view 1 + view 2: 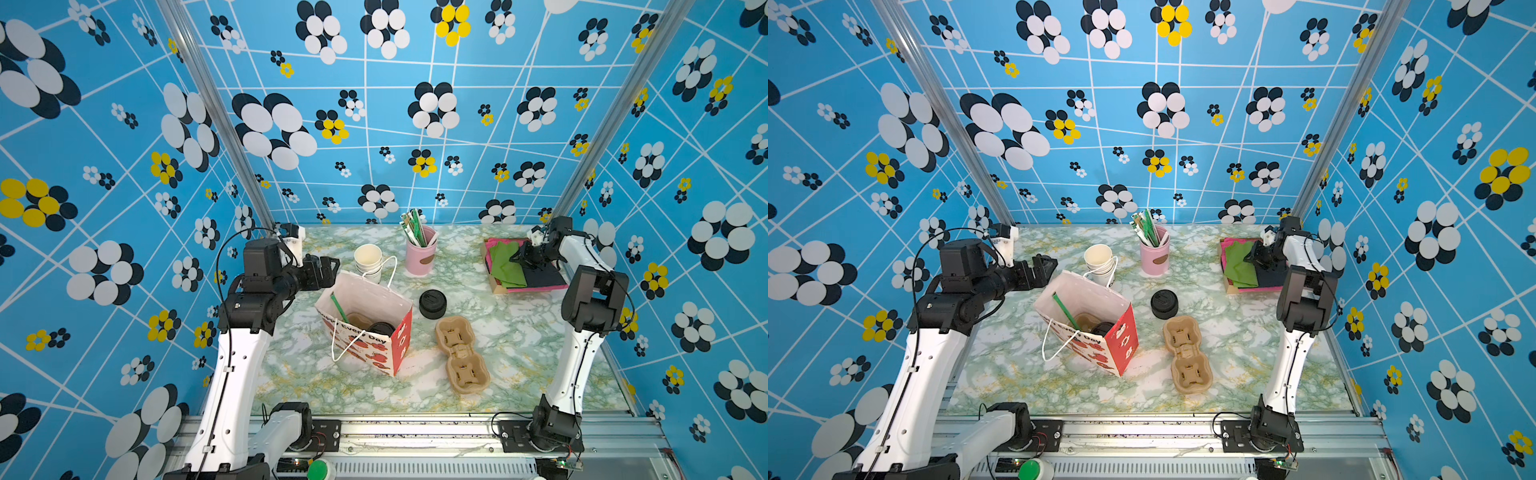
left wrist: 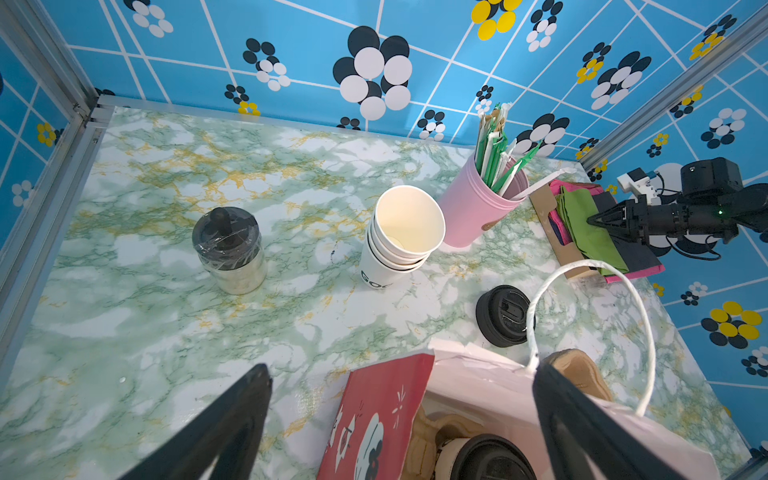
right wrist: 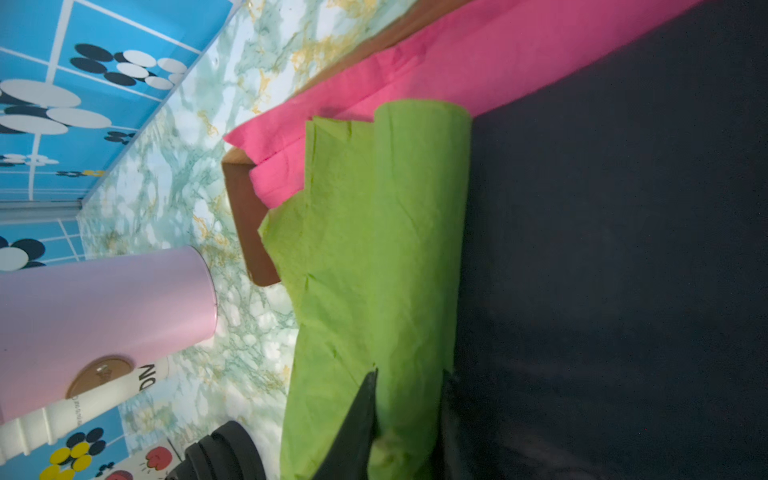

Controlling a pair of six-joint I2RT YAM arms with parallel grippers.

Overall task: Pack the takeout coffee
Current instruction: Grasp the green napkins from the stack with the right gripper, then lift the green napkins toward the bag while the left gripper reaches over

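Takeout coffee sits upright down in the bag, near our wide-open left end effector, while our right end effector is well apart at the back, pinched on a green napkin we reckon goes in next.

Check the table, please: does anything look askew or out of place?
The green paper napkin in the brown cardboard tray is bunched into a raised fold, pinched by the right gripper, and overhangs the tray's edge. The stacked white paper cups nest crookedly.
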